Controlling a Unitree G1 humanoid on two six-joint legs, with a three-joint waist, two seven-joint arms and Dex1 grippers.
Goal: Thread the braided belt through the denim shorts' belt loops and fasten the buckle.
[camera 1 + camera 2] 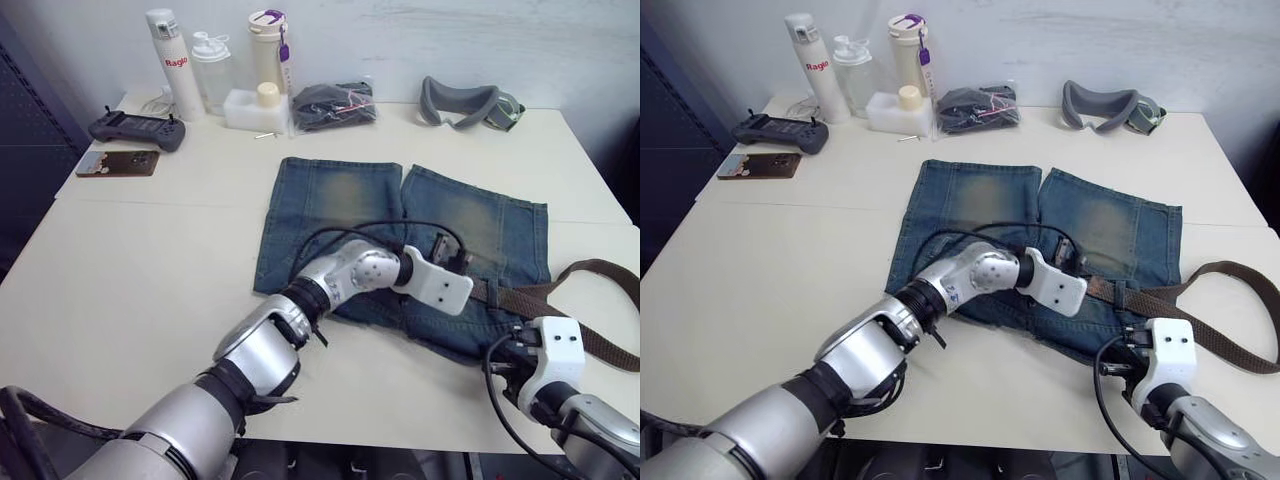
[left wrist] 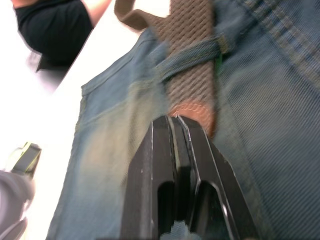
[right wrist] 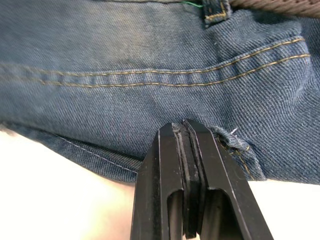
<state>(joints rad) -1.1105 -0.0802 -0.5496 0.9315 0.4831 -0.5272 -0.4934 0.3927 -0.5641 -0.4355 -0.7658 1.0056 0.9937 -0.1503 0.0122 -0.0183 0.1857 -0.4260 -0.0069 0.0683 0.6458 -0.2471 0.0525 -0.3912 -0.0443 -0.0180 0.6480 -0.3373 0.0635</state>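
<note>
A: How many shorts on the bench [image 1: 150,260]?

B: One pair of shorts [image 1: 340,215], lying flat, legs pointing to the far side, waistband toward the robot. Each of the two legs has one yellowish patch.

A: And the belt?

B: One belt [image 1: 590,300]. It lies along the waistband on the robot's right and runs off past the shorts' right edge, where it makes one big loop on the bench.

A: Belt loops?

B: I can count one with certainty. In the left wrist view the loop [image 2: 192,57] crosses over the belt, so the belt passes under it. In the right wrist view the same loop [image 3: 216,12] sits at the waistband, with the belt running through it.

A: The buckle?

B: Hidden from me; I can't place it. Just beyond the left fingertips the belt shows a reddish-brown end piece [image 2: 192,112].

A: The pincers?

B: Two. The left pincer [image 2: 175,120] is on the waistband near the middle, fingers pressed together with nothing between them, tips touching that end piece. The right pincer [image 3: 184,125] is at the near edge of the shorts on the right, also closed and empty, tips at the denim hem.

A: Anything else?

B: Four bottles [image 1: 215,65] at the far edge, one dark bundle [image 1: 335,105] in plastic, one grey headset [image 1: 470,103], one controller [image 1: 137,129].
</note>
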